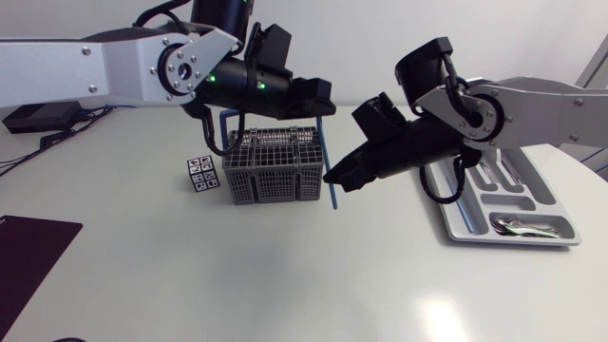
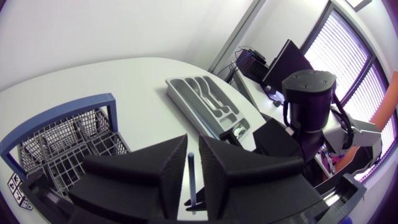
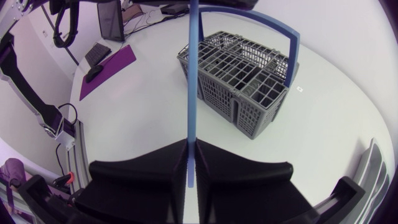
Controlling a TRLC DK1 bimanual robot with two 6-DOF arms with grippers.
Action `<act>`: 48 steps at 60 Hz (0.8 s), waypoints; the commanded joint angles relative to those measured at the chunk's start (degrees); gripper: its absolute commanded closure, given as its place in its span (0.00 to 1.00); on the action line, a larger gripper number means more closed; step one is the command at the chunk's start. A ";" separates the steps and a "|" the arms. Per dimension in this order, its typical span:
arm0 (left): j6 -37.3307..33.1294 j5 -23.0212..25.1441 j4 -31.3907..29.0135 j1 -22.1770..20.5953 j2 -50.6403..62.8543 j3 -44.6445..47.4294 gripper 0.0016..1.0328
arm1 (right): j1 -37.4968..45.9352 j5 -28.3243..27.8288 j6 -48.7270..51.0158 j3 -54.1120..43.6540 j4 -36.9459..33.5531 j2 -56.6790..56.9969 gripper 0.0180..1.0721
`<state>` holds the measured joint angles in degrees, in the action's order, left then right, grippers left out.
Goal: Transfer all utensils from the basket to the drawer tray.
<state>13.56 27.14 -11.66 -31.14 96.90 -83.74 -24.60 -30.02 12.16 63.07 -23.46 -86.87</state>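
Observation:
A long thin blue utensil hangs upright just to the right of the grey wire basket. My right gripper is shut on its lower part; in the right wrist view the fingers press on the blue utensil from both sides. My left gripper sits at the utensil's top end, above the basket. In the left wrist view its jaws stand slightly apart, with the blue utensil in the gap. The grey drawer tray lies at the right and holds shiny utensils at its near end.
The basket's blue hoop handle arches over its top. A small patterned cube stands left of the basket. A dark purple mat lies at the table's left front edge.

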 commanded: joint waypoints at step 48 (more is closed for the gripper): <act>-7.32 -7.98 -6.80 10.48 -4.62 -3.97 0.42 | 27.85 6.91 7.79 -2.25 -8.62 -1.72 0.95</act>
<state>9.63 19.55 -16.16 -21.54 93.12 -87.61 -0.08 -24.62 18.22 60.27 -31.31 -86.41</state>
